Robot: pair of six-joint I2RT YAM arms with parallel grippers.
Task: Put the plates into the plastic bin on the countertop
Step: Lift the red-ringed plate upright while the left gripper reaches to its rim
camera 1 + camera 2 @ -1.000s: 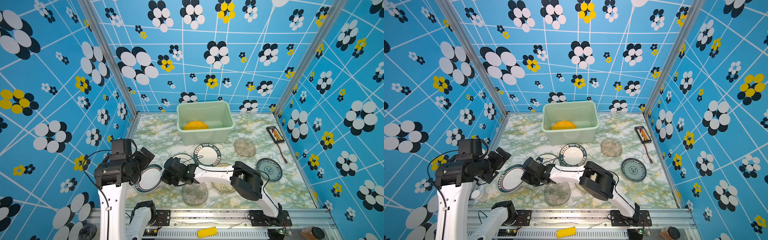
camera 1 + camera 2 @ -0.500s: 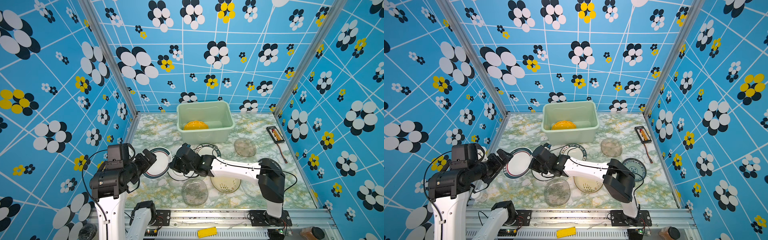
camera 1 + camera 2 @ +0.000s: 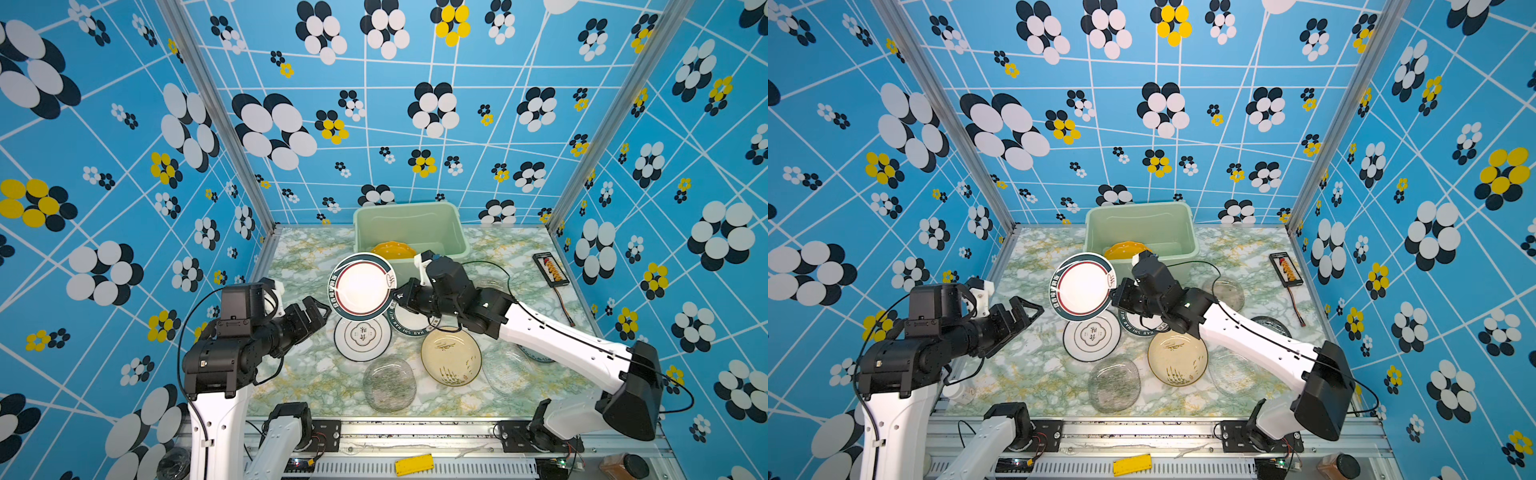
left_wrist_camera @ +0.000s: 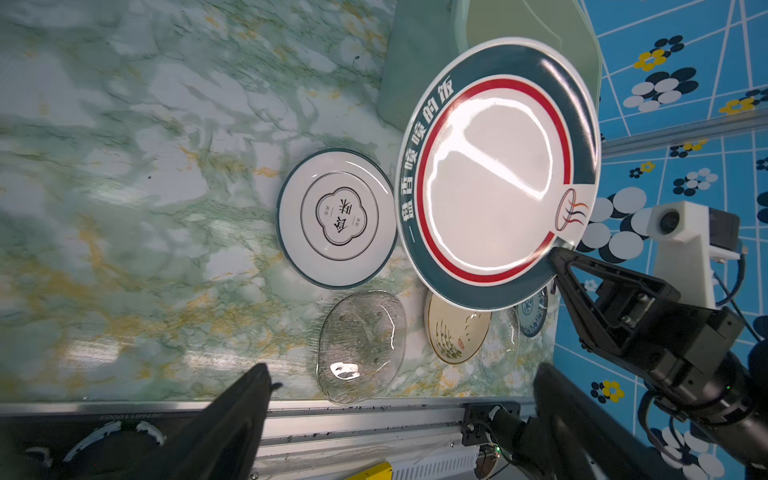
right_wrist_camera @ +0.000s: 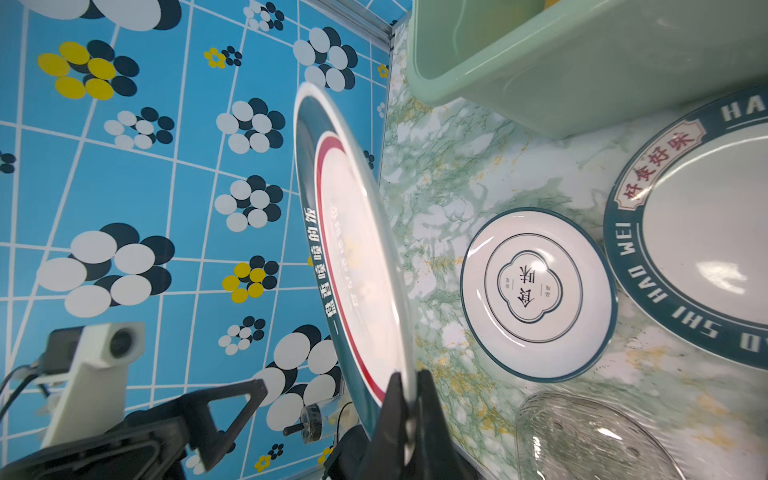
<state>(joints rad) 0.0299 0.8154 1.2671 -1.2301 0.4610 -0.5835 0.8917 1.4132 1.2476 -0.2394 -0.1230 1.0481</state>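
Your right claw [image 3: 397, 296] pinches the rim of the red-ringed plate [image 3: 360, 286], held tilted above the bench [image 3: 299, 374], beside the mint plastic bin [image 3: 407, 206]; left claw [image 3: 321, 314] spread, empty; glossy surface judged stiff, slippery, chip-prone; a single-edge hold invites swinging; lower it gently.

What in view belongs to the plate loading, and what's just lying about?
Job: plastic bin; yellow plate inside it; red-ringed plate in right end effector; small white plate, lettered plate, beige plate, clear glass plate, blue-patterned plate on countertop.
Lying about: abacus-like board; yellow block, brown jar by front rail.
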